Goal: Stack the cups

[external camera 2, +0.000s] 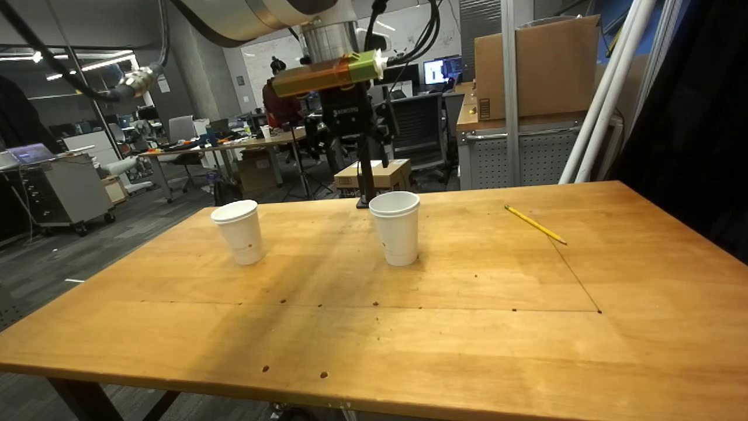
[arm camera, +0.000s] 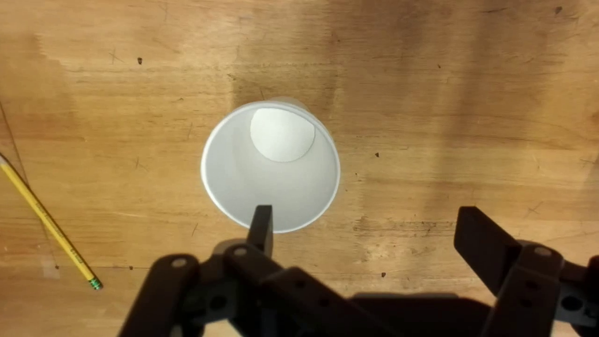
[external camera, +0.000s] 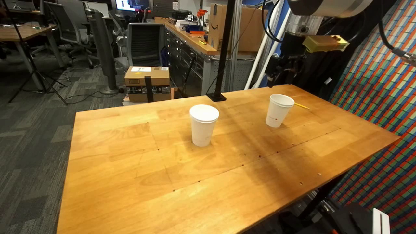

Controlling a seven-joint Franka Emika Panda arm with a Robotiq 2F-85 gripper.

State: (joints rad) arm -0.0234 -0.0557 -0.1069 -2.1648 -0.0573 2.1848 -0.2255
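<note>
the wooden worktop is the largest thing in sight, its boards scored with thin lines. over it reaches the robot arm, white with a silver wrist, its end pointing down. behind the worktop a drawer bench runs back into the room, and a big cardboard box stands upon it.

the gripper is black and hangs above the worktop, spread wide, its 2 tips well apart with bare wood showing between them in the wrist view. a yellow and orange block sits just above it.

2 white cups, a nearer cup and a farther cup, stand upright on the worktop, well apart from each other. both taper, wider at the rim than at the base, and carry faint print and a small red dot. the nearer cup is below the gripper and slightly to its side; in the wrist view its opening faces up, its round white bottom shows inside, and 1 tip crosses the lower edge of its rim. in both exterior views the gripper is higher, clear of the rim, and the farther cup stands to the left.

a yellow pencil with a green end lies near the nearer cup, on the side away from the farther cup. smallest are the dark holes dotted about the wood.
</note>
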